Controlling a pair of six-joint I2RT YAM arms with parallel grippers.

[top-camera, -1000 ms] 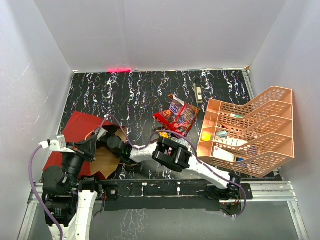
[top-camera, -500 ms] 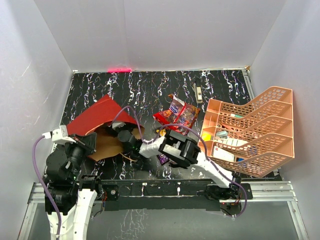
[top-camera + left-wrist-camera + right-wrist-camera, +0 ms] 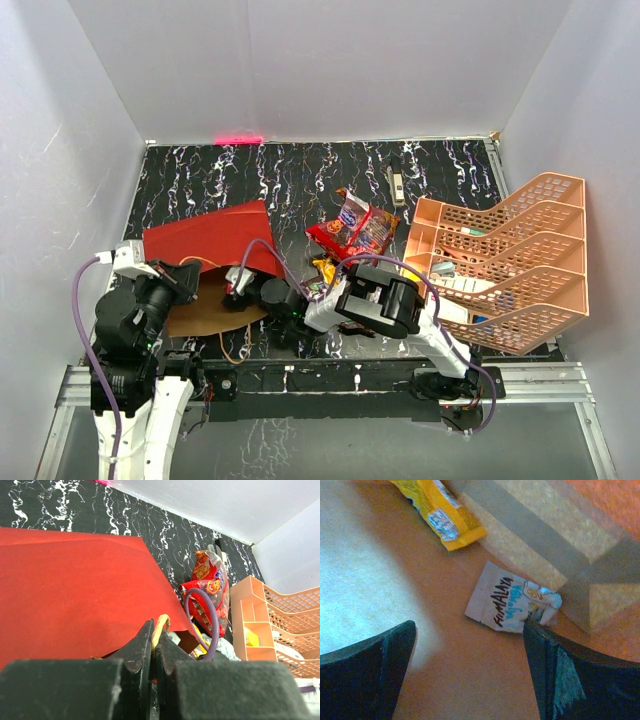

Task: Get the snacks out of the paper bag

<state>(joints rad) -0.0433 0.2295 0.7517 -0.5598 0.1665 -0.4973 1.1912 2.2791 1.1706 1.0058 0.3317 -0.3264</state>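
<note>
Left wrist: our left gripper (image 3: 154, 631) clamped tight on bag (image 3: 75, 590) handle (image 3: 160, 624). Right wrist: our right gripper (image 3: 469, 630) wide open inside bag, empty; white packet (image 3: 510, 605), yellow packet (image 3: 440, 510) ahead.

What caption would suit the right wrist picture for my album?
Open right gripper inside the paper bag, facing a white packet and a yellow packet.

paper bag (image 3: 75, 580) cord end hidden between left fingers (image 3: 136, 652), yellow packet (image 3: 437, 510) clipped by top edge, right fingers (image 3: 370, 675) cut off below
</note>
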